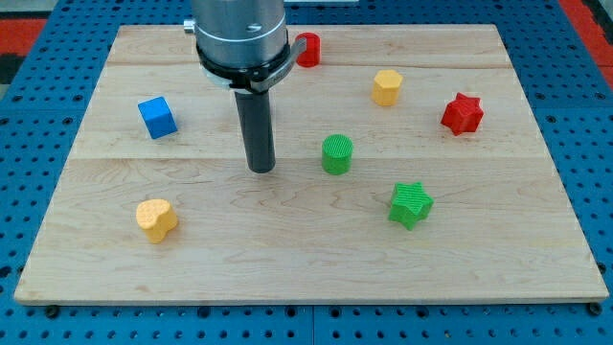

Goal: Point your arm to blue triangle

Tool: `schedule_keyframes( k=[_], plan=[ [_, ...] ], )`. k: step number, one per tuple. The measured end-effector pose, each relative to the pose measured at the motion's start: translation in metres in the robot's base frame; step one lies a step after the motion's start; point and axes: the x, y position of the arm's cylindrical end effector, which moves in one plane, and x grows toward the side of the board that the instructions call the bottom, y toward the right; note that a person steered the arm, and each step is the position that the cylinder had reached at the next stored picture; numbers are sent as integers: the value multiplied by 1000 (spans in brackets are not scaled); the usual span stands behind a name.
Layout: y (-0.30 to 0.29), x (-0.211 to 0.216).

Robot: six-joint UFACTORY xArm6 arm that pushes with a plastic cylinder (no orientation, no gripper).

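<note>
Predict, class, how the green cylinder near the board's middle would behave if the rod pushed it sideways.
The green cylinder stands upright on a flat end, so it would probably slide rather than roll. It looks squat, so tipping seems unlikely. Its round wall might let it slip off my tip, just to its left.

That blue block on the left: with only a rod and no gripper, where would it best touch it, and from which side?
No gripping possible; my tip can only push. The blue block shows flat faces. Coming from the view's right, where my tip already stands with bare board between, meets its right face squarely.

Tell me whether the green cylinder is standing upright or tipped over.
Upright: the green cylinder rests on one flat end, its round top facing up, to the view's right of my tip.
</note>
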Motion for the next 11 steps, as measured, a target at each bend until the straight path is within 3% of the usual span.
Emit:
schedule_keyframes(
  k=[2,4,5,6,8,10,11],
  plan=[
    [73,-61],
    [73,-63],
    [58,-51],
    [-10,15],
    [-18,23],
    [34,-68],
    [32,-62]
  ],
)
